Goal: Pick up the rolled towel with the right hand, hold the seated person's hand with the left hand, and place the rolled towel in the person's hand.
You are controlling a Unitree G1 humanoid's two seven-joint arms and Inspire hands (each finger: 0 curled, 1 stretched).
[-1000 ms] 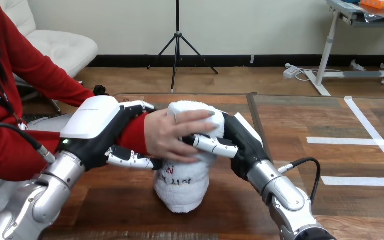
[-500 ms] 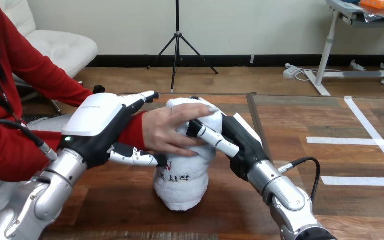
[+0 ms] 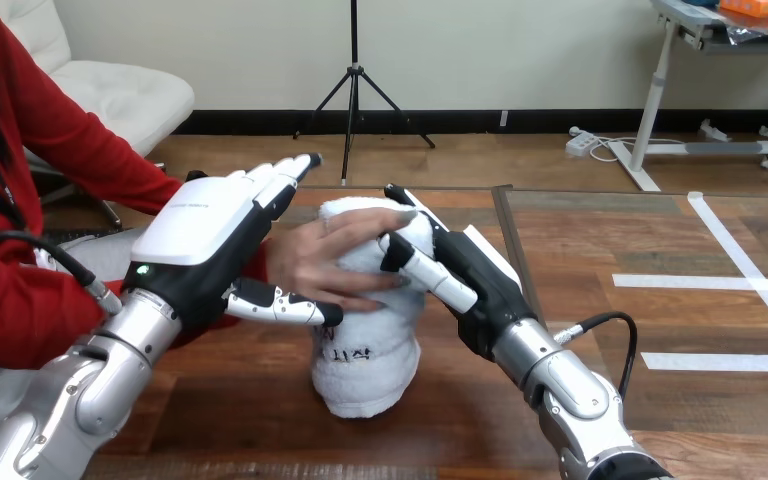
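Head view, rolled towel [image 3: 365, 375] mid-table [image 3: 260, 405], person's hand [image 3: 310, 265] atop

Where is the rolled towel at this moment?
In the head view the rolled towel stands at the table's middle, under the person's hand, with the right robot hand at its right side.

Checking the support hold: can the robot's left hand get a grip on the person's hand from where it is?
Probably yes: the left hand is open, fingers above and thumb below the person's hand, with nothing between. The right hand is on the rolled towel's other side, out of the way.
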